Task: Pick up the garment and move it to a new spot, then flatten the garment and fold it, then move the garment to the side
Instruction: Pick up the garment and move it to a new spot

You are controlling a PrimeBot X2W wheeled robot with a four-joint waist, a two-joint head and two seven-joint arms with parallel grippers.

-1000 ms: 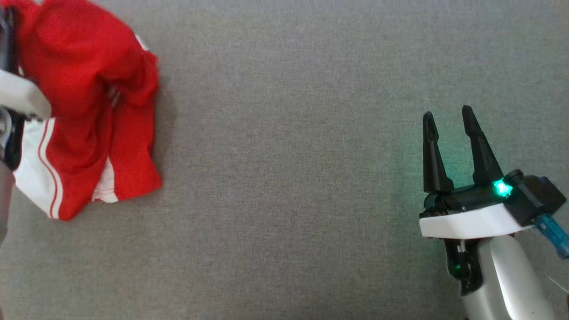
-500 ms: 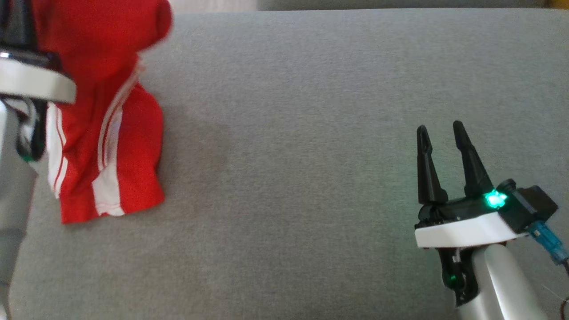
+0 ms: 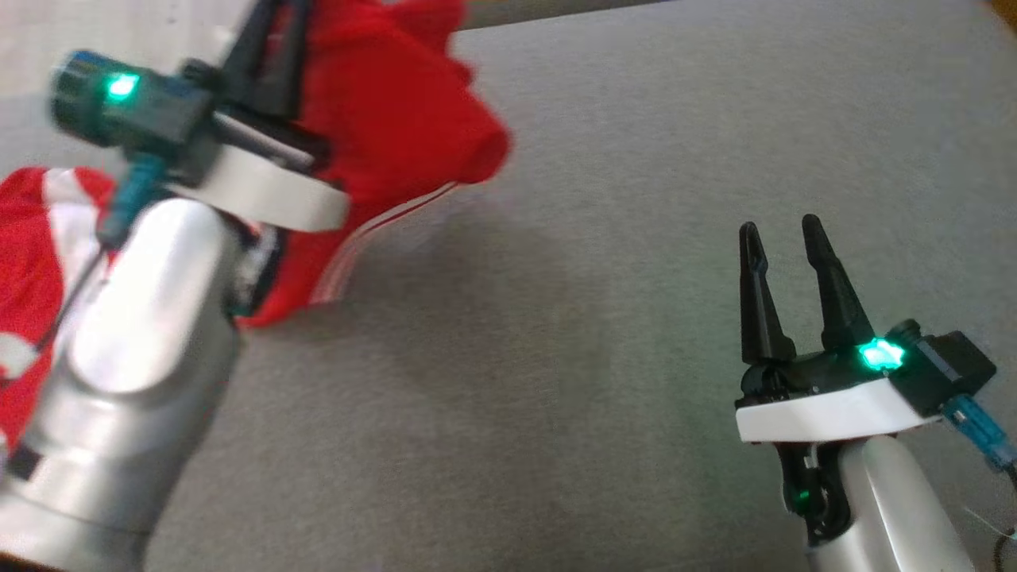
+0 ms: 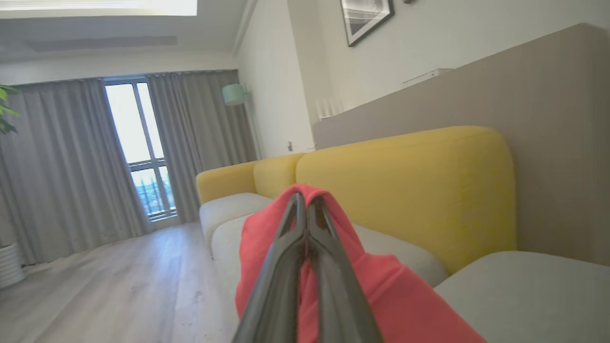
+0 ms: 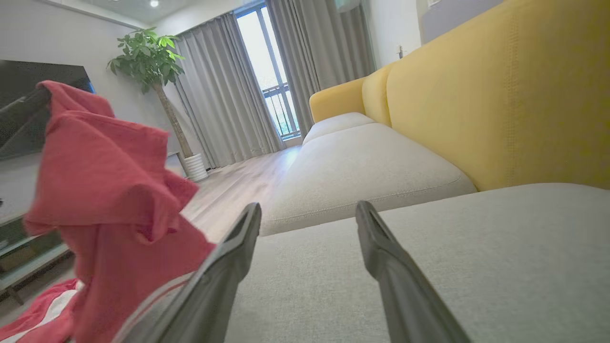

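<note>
Red garment (image 3: 397, 103) hangs lengthwise, top pinched in left jaws.

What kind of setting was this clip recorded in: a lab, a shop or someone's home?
Most likely a home living room. There is a yellow-backed sofa with pale grey seat cushions, floor-length curtains beside a tall window, a potted plant and a framed picture.

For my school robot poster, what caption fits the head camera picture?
Left end effector grips the red white-striped garment over the grey sofa cushion; right end effector hovers open.
</note>
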